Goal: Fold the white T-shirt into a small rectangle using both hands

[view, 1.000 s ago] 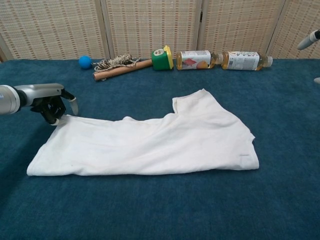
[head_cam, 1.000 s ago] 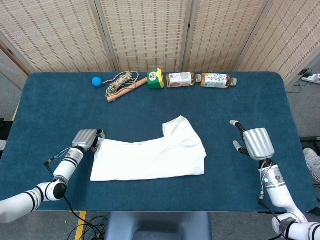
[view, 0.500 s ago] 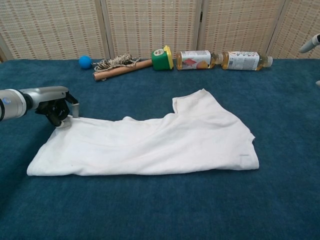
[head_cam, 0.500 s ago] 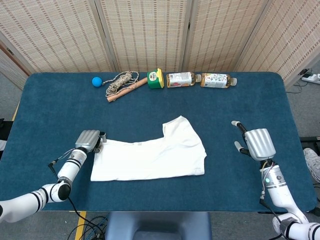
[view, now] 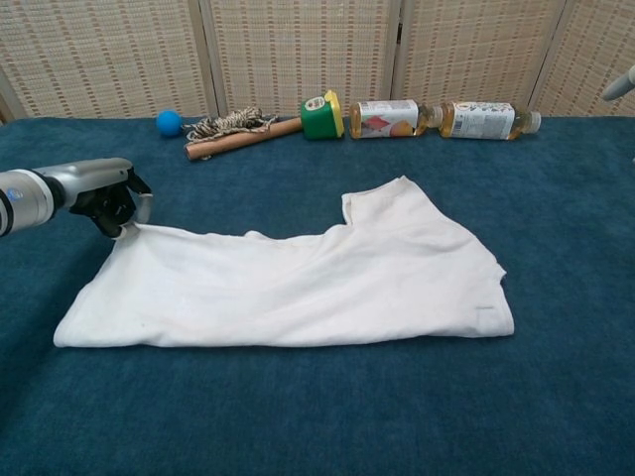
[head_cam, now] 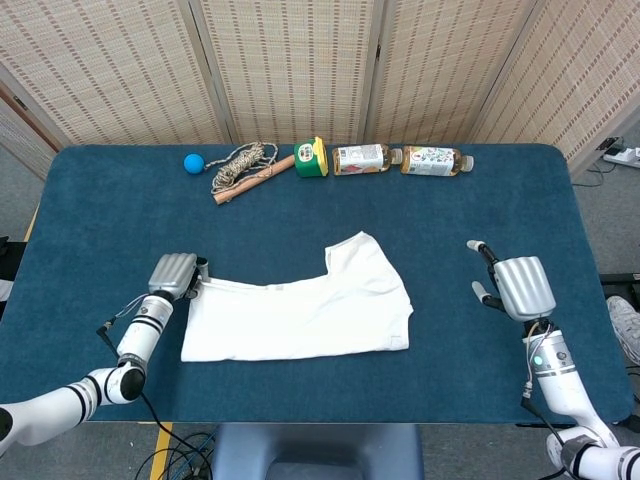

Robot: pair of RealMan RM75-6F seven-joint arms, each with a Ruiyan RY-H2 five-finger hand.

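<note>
Blue table point(head_cam: 100, 200) — white T-shirt point(head_cam: 300, 310) lies flat, half-folded, one sleeve up.

Setting reads as a robot test lab, not a home. A table point(head_cam: 120, 200) covered in dark blue cloth fills the centre of the frame; woven folding screens point(head_cam: 290, 65) close off the top. A power strip point(head_cam: 622, 155) and cable lie on grey floor at right edge.
</note>
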